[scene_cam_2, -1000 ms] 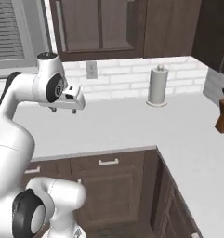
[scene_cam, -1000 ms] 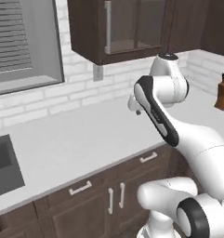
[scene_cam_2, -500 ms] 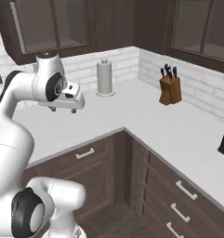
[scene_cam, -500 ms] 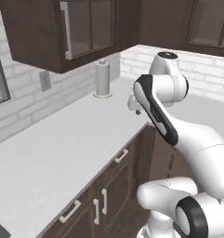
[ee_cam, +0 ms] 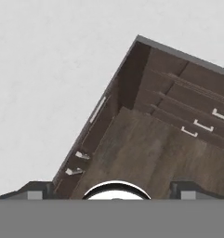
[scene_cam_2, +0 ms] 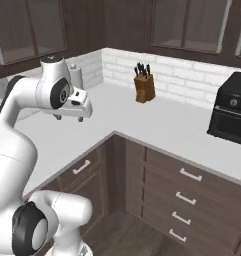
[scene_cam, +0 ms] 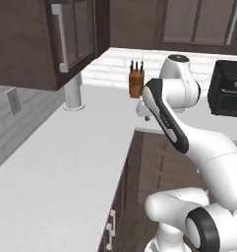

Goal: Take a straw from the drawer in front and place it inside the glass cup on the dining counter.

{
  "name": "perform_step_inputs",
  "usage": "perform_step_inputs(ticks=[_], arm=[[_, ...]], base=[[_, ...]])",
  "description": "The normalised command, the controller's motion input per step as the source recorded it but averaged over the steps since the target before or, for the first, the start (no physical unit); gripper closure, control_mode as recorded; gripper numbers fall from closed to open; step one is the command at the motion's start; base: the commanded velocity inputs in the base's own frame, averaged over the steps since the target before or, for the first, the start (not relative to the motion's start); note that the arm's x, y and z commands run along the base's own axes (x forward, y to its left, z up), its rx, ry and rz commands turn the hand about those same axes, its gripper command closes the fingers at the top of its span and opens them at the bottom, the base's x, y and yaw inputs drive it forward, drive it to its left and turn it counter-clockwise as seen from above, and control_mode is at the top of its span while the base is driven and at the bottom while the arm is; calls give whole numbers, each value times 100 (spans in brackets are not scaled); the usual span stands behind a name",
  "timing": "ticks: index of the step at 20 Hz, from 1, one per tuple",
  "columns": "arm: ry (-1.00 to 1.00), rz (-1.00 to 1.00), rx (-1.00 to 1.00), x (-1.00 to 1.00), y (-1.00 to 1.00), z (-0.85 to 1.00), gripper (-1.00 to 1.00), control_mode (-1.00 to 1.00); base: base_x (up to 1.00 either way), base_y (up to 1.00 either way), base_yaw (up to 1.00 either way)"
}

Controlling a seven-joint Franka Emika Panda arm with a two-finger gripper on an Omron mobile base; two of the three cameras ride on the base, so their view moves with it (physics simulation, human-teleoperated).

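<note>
My gripper (scene_cam_2: 69,118) hangs open and empty above the white wall counter (scene_cam_2: 157,122), close to its inner corner; in the left base view the gripper (scene_cam: 146,116) points down beside the counter edge. The hand view looks straight down, and the gripper (ee_cam: 113,189) has its tips set wide apart over the counter corner (ee_cam: 48,69) and the wooden floor (ee_cam: 146,158). Several closed dark drawers (scene_cam_2: 191,175) with silver handles sit under the counter, seen again as drawers (ee_cam: 197,123) from above; which one is the task's I cannot tell. The straw, the glass cup and the dining counter are out of view.
A wooden knife block (scene_cam_2: 144,85) stands against the brick wall, also seen as the knife block (scene_cam: 135,82). A black oven (scene_cam_2: 229,110) sits on the counter to the right. A paper towel roll (scene_cam: 73,93) stands at the left. Dark wall cabinets (scene_cam: 66,39) hang overhead.
The whole picture has swung: the base has turned right, so window and sink left view while knife block and black oven came in. The arm keeps its pose, gripper still open.
</note>
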Motion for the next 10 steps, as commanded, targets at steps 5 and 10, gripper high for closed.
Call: perform_step_inputs(ticks=[5,10], arm=[[0,0,0,0,0,0,-100,100],[9,-16,20,-6,1,0,-100,-100]], base=[[-6,62,-53],[-11,27,-28]])
